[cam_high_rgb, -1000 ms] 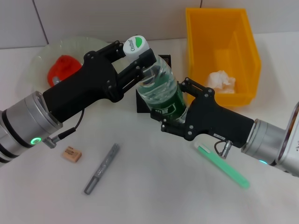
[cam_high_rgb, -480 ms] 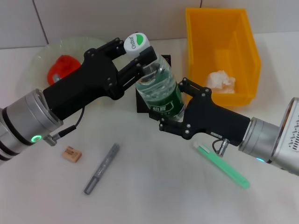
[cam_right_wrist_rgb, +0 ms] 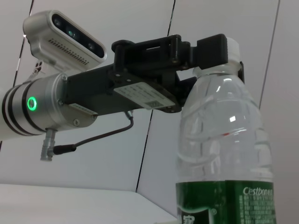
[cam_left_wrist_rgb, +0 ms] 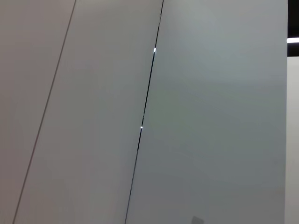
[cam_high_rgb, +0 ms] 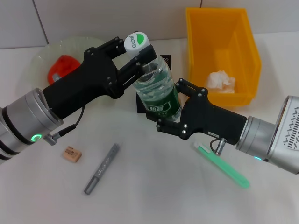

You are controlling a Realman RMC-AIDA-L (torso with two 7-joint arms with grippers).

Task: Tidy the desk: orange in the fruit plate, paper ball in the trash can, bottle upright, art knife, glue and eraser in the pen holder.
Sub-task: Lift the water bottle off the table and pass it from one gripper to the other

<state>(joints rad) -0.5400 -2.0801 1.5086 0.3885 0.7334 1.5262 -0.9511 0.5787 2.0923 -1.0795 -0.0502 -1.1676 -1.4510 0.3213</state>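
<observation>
Bottle (cam_high_rgb: 156, 91) held tilted above desk centre, left gripper (cam_high_rgb: 138, 59) clamped at neck below cap, right gripper (cam_high_rgb: 169, 108) closed round green label; looks empty, so light, thin-walled, slick — grip label/neck w/o crushing.

The pen holder (cam_high_rgb: 152, 88) is blocked by the bottle (cam_high_rgb: 156, 91) and both pincers. Open surface (cam_high_rgb: 154, 186) lies between the grey glue stick and the green art knife (cam_high_rgb: 223, 165).
</observation>
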